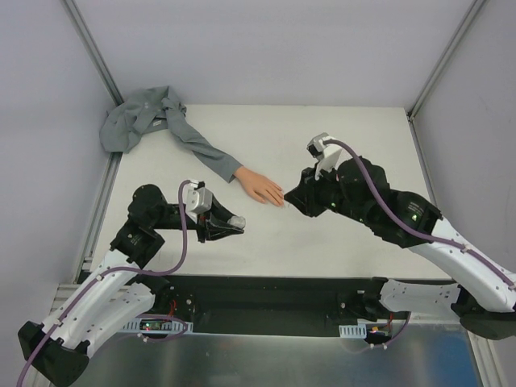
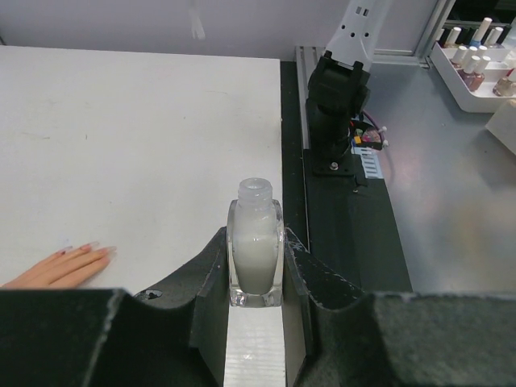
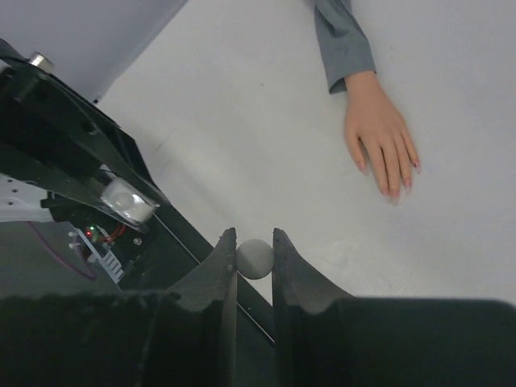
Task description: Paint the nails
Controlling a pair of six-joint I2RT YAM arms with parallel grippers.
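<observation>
We see the left arm folded at the elbow on the near left, its forearm reaching rightward, and the left pincer (image 1: 234, 222) clenched on a small clear bottle (image 2: 255, 258) of whitish liquid, gripped by its flat sides with the open neck pointing up. The right arm stretches in from the near right, bent over the middle of the tabletop (image 1: 347, 137), with the right pincer (image 1: 292, 197) aimed leftward. Its jaws are closed on a small pale round piece (image 3: 255, 260); we cannot tell more about what it is. The mannequin hand (image 1: 260, 186) lies flat, palm down, poking out of a grey sleeve (image 1: 197, 149), fingers pointing towards the right pincer, which is just beside the fingertips. The nails (image 3: 407, 188) look pinkish, and they lie between the two pincers
</observation>
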